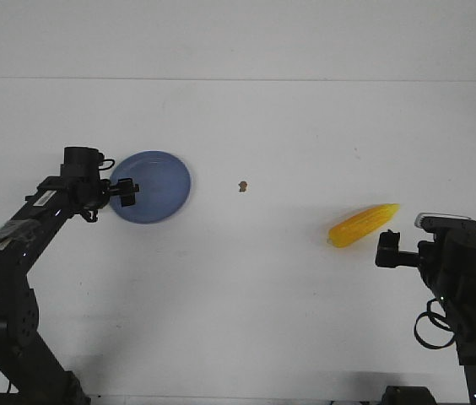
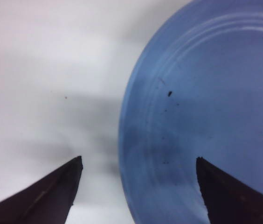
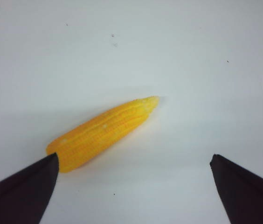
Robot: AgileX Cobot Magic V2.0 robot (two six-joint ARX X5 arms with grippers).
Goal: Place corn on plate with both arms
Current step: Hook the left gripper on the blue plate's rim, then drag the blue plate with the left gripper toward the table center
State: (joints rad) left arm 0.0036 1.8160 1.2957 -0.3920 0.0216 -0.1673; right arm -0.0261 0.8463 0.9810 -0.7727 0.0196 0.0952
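Observation:
The yellow-orange corn (image 1: 363, 224) lies on the white table at the right, pointed end toward the back right. It also shows in the right wrist view (image 3: 102, 132). My right gripper (image 1: 387, 251) is open and empty, just in front of the corn; both fingertips are well above the table. The periwinkle-blue plate (image 1: 159, 181) lies at the left. My left gripper (image 1: 125, 193) is open over the plate's left rim (image 2: 136, 140), one finger outside the plate and one finger (image 2: 224, 191) over it.
A tiny brown speck (image 1: 242, 186) lies on the table between plate and corn. The white table runs back to a pale wall. The arms' bases stand at the front left and front right corners.

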